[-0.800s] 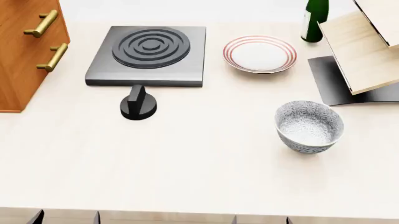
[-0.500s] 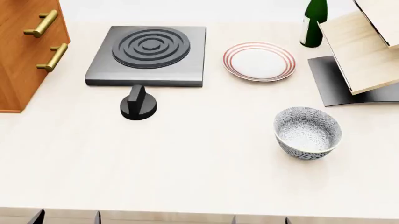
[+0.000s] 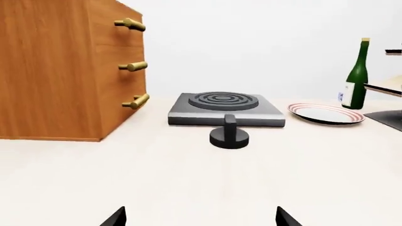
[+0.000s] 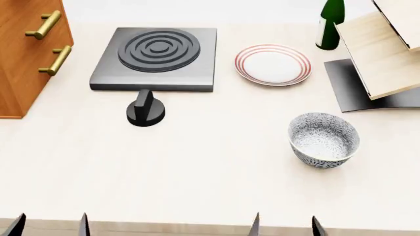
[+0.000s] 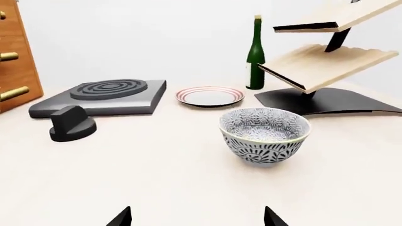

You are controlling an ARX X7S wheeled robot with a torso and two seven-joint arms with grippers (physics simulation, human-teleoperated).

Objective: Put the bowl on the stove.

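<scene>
The bowl (image 4: 323, 139), white with a grey-blue floral speckle, stands upright on the pale table at the right; the right wrist view shows this bowl (image 5: 265, 134) a short way ahead. The stove (image 4: 156, 58), a grey slab with a dark ringed burner, lies at the back left and is also seen as stove (image 3: 225, 107) and stove (image 5: 103, 96). My left gripper (image 4: 50, 227) and right gripper (image 4: 285, 227) peek in at the near table edge, both open and empty. The left gripper (image 3: 201, 219) faces the stove. The right gripper (image 5: 196, 217) faces the bowl.
A round black knob (image 4: 145, 110) sits just in front of the stove. A white plate with red rings (image 4: 273, 64) lies right of the stove, with a green bottle (image 4: 330, 22) behind it. A tilted wooden rack (image 4: 380, 54) stands at the right, a wooden cabinet (image 4: 29, 54) at the left.
Both grippers' fingertips have risen further into the bottom of the head view. The bowl, plate and bottle shifted slightly at first, then stayed still.
</scene>
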